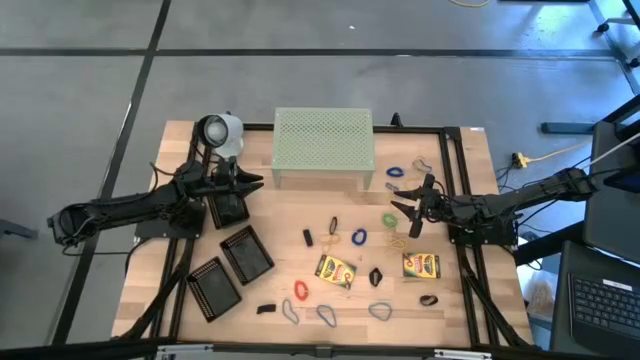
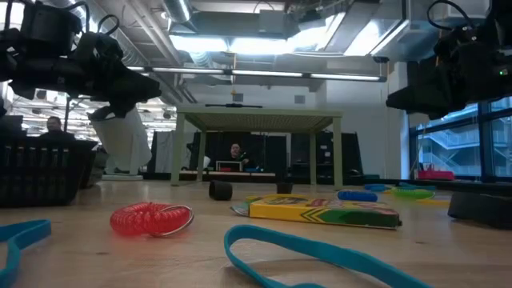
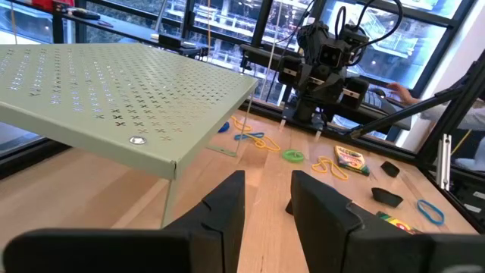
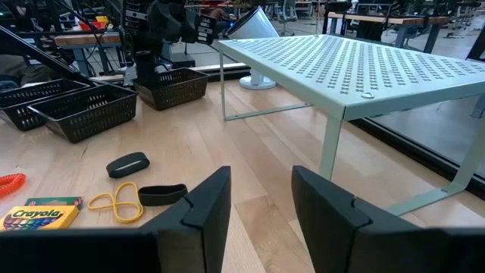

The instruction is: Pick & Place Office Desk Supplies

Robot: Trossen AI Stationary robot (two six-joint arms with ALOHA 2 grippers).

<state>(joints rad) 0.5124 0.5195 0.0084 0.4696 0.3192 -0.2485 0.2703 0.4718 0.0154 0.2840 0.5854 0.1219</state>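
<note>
Left gripper over mesh tray, jaws parted, empty. Right gripper parted, empty — above green rubber band. Crayon boxes, clips, bands scattered before perforated stand.

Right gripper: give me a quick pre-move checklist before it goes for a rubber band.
1. right gripper empty, jaws apart: ok.
2. Target near: green rubber band lies on the table beside it: ok.
3. left gripper out of the way, near the stand's left end, empty: ok.
4. Black mesh trays open and in view: ok.
5. Crayon box lying close below the right arm: cannot tell if clear.
</note>
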